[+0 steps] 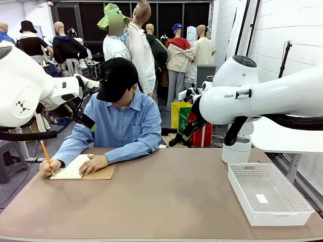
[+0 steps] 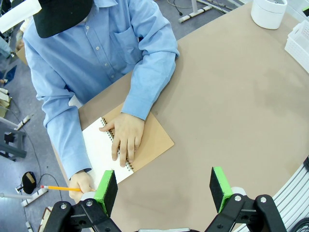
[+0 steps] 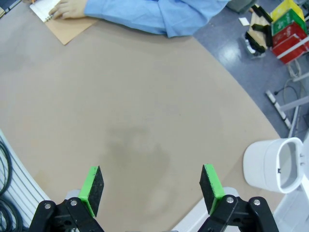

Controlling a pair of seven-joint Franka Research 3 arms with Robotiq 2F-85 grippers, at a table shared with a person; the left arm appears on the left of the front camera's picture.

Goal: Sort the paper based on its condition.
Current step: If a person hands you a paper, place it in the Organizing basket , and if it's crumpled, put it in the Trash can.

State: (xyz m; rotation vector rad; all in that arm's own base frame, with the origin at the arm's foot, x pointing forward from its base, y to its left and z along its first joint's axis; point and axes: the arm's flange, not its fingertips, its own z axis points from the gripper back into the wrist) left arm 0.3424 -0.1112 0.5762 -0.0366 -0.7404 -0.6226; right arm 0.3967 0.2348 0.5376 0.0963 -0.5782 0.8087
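A person in a blue shirt and black cap sits at the far side of a brown table (image 1: 166, 196), bent over a spiral-bound notebook (image 1: 70, 167) that lies open near the table's far left corner. The paper here is the notebook's top page (image 2: 99, 152): plain white, flat and smooth, with no creases visible, still held in the wire spiral along one edge. It lies across the spiral from the tan cardboard cover (image 2: 157, 135), which is folded out beside it. One of the person's hands (image 2: 124, 137) lies flat across the spiral, pressing on page and cover. The other hand (image 1: 49, 168) holds an orange pencil (image 1: 45, 151) upright at the page's outer edge.

On the near right part of the table stands a white mesh basket (image 1: 298, 201), with a small white slip (image 1: 261, 198) lying on its floor.

The left gripper (image 2: 164, 191) hangs in the air above the table, near the notebook, jaws spread wide and holding nothing. The right gripper (image 3: 152, 186) hangs over bare tabletop, also wide open and empty. A white cylindrical bin (image 3: 270, 164) stands by the table's edge.
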